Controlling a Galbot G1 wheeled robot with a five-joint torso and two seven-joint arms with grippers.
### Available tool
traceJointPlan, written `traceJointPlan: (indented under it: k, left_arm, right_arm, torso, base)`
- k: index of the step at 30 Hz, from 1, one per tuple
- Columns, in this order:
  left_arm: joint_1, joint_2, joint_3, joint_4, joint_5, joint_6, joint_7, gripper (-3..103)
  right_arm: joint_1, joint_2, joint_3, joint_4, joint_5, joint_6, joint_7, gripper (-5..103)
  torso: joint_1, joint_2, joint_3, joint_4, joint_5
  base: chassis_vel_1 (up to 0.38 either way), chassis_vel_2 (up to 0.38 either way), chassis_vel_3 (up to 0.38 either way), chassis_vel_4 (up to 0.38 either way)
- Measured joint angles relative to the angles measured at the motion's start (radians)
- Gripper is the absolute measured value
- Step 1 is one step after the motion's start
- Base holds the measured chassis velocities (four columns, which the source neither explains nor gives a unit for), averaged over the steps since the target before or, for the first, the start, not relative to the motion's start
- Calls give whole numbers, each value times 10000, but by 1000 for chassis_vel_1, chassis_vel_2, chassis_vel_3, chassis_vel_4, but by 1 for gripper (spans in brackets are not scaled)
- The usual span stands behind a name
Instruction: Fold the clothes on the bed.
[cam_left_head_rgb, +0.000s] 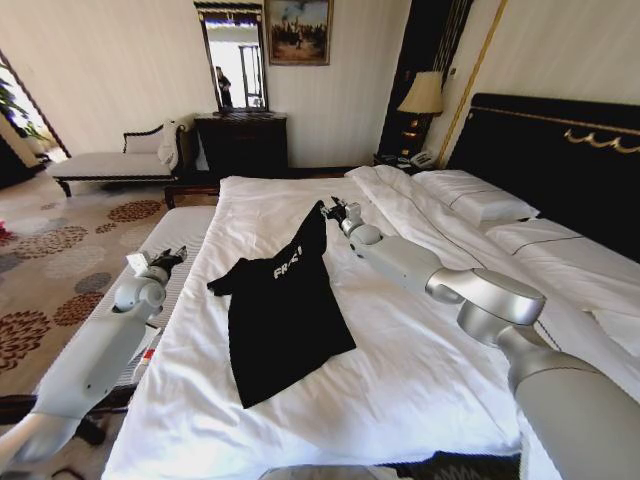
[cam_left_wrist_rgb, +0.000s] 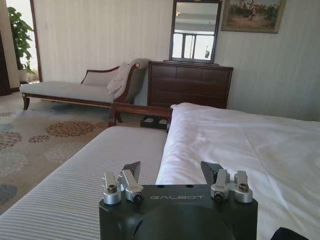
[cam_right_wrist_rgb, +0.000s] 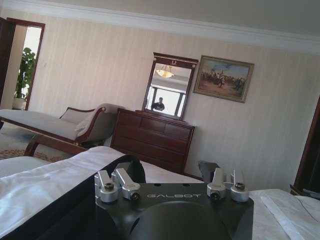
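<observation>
The clothes are one black T-shirt lying on the white bed, with white lettering showing across its upper chest. Its upper end rises in a narrow peak to my right gripper. In the right wrist view that gripper stands open, and black fabric lies against one finger and curls over its tip. My left gripper hangs off the bed's left side over a striped bench. The left wrist view shows this gripper open with nothing between its fingers, next to the duvet's edge.
The striped bench runs along the bed's left side. Pillows and the dark headboard are at the right. A chaise, a dark dresser with a mirror and a lamp line the far wall.
</observation>
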Motion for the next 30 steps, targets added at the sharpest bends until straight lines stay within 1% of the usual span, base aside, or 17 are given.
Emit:
traceJointPlan:
  k: [2, 3, 4, 5, 6, 7, 8, 11, 14, 20, 22, 23, 25, 26, 27, 29, 30]
  left_arm:
    - [144, 145, -164, -122, -85, 22, -9, 79]
    - [191, 183, -210, -166, -113, 31, -10, 84]
    - [281, 247, -290, -244, -159, 44, -13, 84]
    - [474, 366, -455, -401, -224, 79, -8, 89]
    - [474, 366, -455, -401, -224, 79, -8, 89]
    - [713, 501, -655, -556, -273, 106, -2, 94]
    - [899, 586, -793, -678, -297, 117, 32, 98]
    - [1330, 755, -1124, -934, -340, 138, 114, 100]
    - [2109, 1056, -1736, -1426, -486, 216, 239, 100]
    - [2966, 1504, -2544, -2014, -612, 310, 371, 100]
    - [3236, 1654, -2882, -2276, -719, 371, 376, 100]
    - [3349, 1696, -3023, -2408, -749, 390, 378, 100]
    - [3383, 1705, -3063, -2447, -755, 395, 378, 100]
    - [3542, 1711, -3225, -2645, -764, 423, 376, 100]
    - [3542, 1711, -3225, -2645, -764, 423, 376, 100]
    - [3846, 1614, -3501, -2985, -757, 463, 337, 100]
    - [4019, 1558, -3629, -3135, -730, 474, 321, 100]
  right_arm:
    - [19, -12, 20, 9, -219, -234, 275, 79]
    - [27, -10, 6, 9, -303, -391, 426, 79]
    - [37, 4, -41, 17, -406, -668, 662, 84]
    - [121, 72, -173, 88, -495, -1430, 1205, 90]
    - [121, 72, -173, 88, -495, -1430, 1205, 90]
    - [315, 209, -386, 178, -417, -2222, 1623, 95]
    - [472, 321, -561, 267, -186, -2504, 1636, 98]
    - [843, 576, -846, 476, 570, -2461, 865, 100]
    - [1352, 879, -996, 633, 1335, -2287, 132, 100]
    - [2003, 1693, -1932, 585, 366, -2673, -129, 100]
    - [2261, 2405, -2632, 1038, 261, -2257, -946, 100]
    - [2377, 2822, -3001, 1355, 526, -1694, -1685, 100]
    - [2410, 2947, -3111, 1449, 627, -1491, -1972, 100]
    - [2508, 3393, -3510, 1752, 915, -534, -3212, 100]
    - [2508, 3393, -3510, 1752, 915, -534, -3212, 100]
    - [2510, 3711, -3799, 1818, 862, 239, -3926, 100]
    - [2442, 3769, -3778, 1816, 723, 353, -3863, 100]
  torso:
    - [0, 0, 0, 0, 0]
    - [0, 0, 0, 0, 0]
    - [0, 0, -1, 1, 0]
    - [0, -1, 0, 1, 0]
    - [0, -1, 0, 1, 0]
    - [0, 0, 1, 0, 1]
    - [1, 0, 0, -1, 0]
    - [1, 0, 0, -8, 0]
    - [-1, 1, -1, 5, 0]
    - [-1, 1, -1, 6, -2]
    - [-1, 1, -1, -8, 3]
    - [-1, 1, -2, -13, 4]
    - [-1, 1, -1, -15, 5]
    - [-1, 1, -1, -15, 6]
    - [-1, 1, -1, -15, 6]
    - [-2, 1, -2, -7, 7]
    - [-2, 2, -2, 0, 1]
  base:
    - [0, 0, 0, 0]
    - [0, 0, 0, 0]
    - [0, 0, 0, 0]
    - [0, 0, 0, 0]
    - [0, 0, 0, 0]
    - [0, 0, 0, 0]
    - [0, 0, 0, 0]
    - [0, 0, 0, 0]
    - [0, 0, 0, 0]
    - [0, 0, 0, 0]
    - [0, 0, 0, 0]
    - [0, 0, 0, 0]
    - [0, 0, 0, 0]
    - [0, 0, 0, 0]
    - [0, 0, 0, 0]
    - [0, 0, 0, 0]
    - [0, 0, 0, 0]
